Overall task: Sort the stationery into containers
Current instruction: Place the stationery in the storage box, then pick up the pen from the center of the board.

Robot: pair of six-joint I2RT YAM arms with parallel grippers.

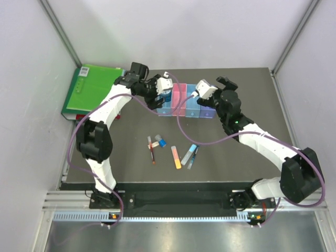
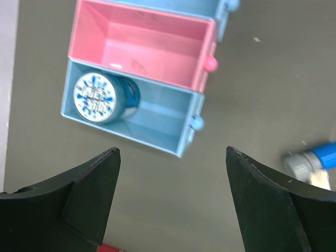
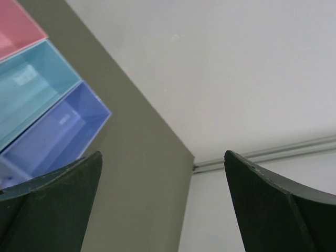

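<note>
Table (image 1: 247, 94): dark top, with the robot's arms reaching in from 6 o'clock.
Bins (image 1: 185, 105): four joined in a row at 12 o'clock on the table, running from 9 to 3 o'clock.
Left blue bin (image 2: 163, 115): the 9 o'clock end of the row, with a round knob on its near end.
Tape roll (image 2: 100, 97): lies inside the left blue bin at its far end, printed face towards the left wrist camera.
Pink bin (image 2: 147, 47): touches the left blue bin on its 3 o'clock side; nothing shows inside.
Second blue bin (image 3: 26, 89): between pink and purple; nothing shows in the part visible.
Purple bin (image 3: 58, 131): the 3 o'clock end of the row; nothing shows inside.
Left claw (image 2: 172, 152): jaws spread wide and holding nothing, hanging just on the 9 o'clock side of the left blue bin.
Right claw (image 3: 163, 155): jaws fully apart and holding nothing, beside the purple bin, facing the wall (image 3: 220, 68).
Red pen (image 1: 152, 152): on the table near the centre, pointing roughly from 12 to 6 o'clock.
Blue-capped piece (image 1: 160, 140): just beside the red pen, at its 2 o'clock.
Orange-pink stick (image 1: 176, 156): flat on the table, at 3 o'clock from the red pen.
Grey stick (image 1: 187, 154): at 3 o'clock from the orange-pink stick, tilted towards 1 o'clock.
Blue pen (image 1: 193, 157): right alongside the grey stick, with the same tilt.
Folder (image 1: 92, 89): green, at 10 o'clock on the table, well apart from the bins.
</note>
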